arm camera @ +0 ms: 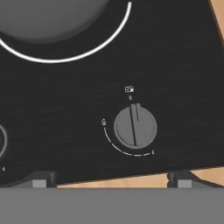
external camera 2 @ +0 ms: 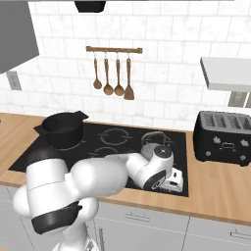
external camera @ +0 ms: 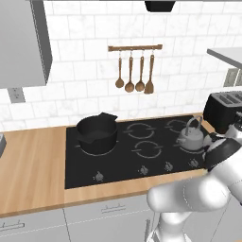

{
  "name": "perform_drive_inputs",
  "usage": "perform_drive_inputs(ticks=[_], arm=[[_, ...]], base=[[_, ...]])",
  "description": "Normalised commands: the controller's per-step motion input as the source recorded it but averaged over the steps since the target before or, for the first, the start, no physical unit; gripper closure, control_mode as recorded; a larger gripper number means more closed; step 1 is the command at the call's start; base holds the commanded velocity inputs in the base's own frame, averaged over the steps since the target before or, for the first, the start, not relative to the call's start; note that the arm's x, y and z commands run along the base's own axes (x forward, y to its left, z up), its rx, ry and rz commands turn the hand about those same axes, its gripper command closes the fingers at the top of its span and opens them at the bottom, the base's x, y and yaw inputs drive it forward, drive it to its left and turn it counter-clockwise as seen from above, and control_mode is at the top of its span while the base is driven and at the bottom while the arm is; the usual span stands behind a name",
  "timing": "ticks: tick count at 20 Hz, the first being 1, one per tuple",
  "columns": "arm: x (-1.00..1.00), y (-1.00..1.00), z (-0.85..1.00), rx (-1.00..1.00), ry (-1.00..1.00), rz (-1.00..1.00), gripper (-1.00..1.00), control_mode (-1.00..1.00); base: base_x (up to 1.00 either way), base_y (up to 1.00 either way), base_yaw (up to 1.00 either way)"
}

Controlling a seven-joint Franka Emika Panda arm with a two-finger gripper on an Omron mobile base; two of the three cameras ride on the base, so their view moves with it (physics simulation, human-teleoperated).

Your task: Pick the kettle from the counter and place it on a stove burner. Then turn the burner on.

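The kettle (external camera: 191,137) already stood on the right-hand stove burner (external camera: 185,126) of the black glass cooktop (external camera: 118,160), so by my reading the placing was done and the step in hand was switching that burner on. The arm reached low over the near right corner of the cooktop, with the tool (arm camera: 111,179) hovering above a round grey knob (arm camera: 135,127). The two fingertips (arm camera: 40,179) stood wide apart, one to either side of the knob and clear of it, holding nothing. The knob's ridge pointed up at the small mark above it, likely the off position. The next move would call for lowering the tool so that the fingertips straddle the ridge, closing on it, then rotating along the printed arc. Above the knob sat a tiny four-square burner icon and a small mark, with a flame-like symbol at the arc's start; none was legible as text, and no brand showed. A black pot (external camera: 97,133) occupied a left burner, and a toaster (external camera 2: 223,137) stood on the worktop (external camera 2: 220,188) to the right.
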Motion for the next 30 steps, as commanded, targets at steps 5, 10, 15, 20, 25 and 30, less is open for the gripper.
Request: perform_drive_inputs(ticks=[5,10,15,20,25,30], arm=[[0.16,-0.11,-0.08,0.0,0.0,0.0,-1.0,-1.0],[0.17,-0.17,-0.05,0.0,0.0,0.0,-1.0,-1.0],[0.15,-0.13,-0.11,0.0,0.0,0.0,-1.0,-1.0],[0.04,-0.09,-0.23,0.0,0.0,0.01,1.0,-1.0],[0.0,-0.06,-0.26,0.0,0.0,0.01,1.0,-1.0],[0.0,0.0,-0.35,0.0,0.0,0.01,1.0,-1.0]], base=[[0.0,0.0,0.0],[0.0,0.0,0.0],[0.0,0.0,0.0],[0.0,0.0,0.0],[0.0,0.0,0.0],[0.0,0.0,0.0]])
